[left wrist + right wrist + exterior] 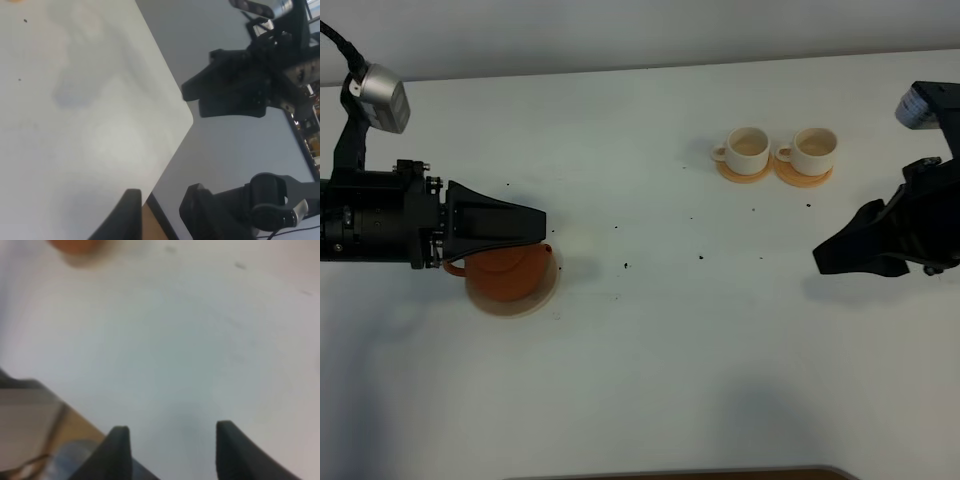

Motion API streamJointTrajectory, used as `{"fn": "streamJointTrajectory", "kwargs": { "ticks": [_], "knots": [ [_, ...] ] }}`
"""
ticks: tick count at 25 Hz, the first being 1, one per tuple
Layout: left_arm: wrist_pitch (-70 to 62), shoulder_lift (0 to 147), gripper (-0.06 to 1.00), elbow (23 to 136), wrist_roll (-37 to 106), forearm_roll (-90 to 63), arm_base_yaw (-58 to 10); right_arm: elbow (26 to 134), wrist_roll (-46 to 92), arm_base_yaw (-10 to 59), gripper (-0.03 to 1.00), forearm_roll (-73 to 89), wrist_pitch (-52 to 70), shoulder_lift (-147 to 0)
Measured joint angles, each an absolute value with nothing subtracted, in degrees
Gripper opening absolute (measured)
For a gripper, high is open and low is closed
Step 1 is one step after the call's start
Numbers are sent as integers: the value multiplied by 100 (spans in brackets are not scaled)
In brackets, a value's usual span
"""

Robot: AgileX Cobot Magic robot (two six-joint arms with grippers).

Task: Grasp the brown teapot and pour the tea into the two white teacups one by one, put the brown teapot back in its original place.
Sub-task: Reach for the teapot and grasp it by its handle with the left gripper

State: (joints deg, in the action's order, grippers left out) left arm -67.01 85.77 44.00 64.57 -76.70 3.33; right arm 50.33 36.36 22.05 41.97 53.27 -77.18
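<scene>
Brown teapot (510, 275) sits just beneath your left hand (535, 228), presumably for its handle, though its grip is unclear. Your right hand (171, 427) hangs open and empty, well clear.

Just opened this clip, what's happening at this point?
The left hand hangs over the brown teapot, which sits on its large tan coaster; whether it grips the pot cannot be told. The two white teacups stand on small orange coasters across the table, with pale insides and no dark tea showing. The right hand is open over bare table.
</scene>
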Motion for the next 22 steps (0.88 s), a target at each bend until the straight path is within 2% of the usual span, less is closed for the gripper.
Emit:
{"fn": "streamJointTrajectory", "kwargs": {
  "ticks": [9, 17, 22],
  "knots": [
    [-6707, 8577, 29, 4642, 6260, -7496, 333, 5092, 957, 2205, 42, 1160, 5887, -6548],
    [-6707, 8577, 29, 4642, 6253, -7477, 333, 5083, 812, 2205, 42, 858, 6770, -5244],
    [-6707, 8577, 29, 4642, 6253, -7477, 333, 4450, 1183, 2205, 42, 994, 6929, -4225]
  ]
}}
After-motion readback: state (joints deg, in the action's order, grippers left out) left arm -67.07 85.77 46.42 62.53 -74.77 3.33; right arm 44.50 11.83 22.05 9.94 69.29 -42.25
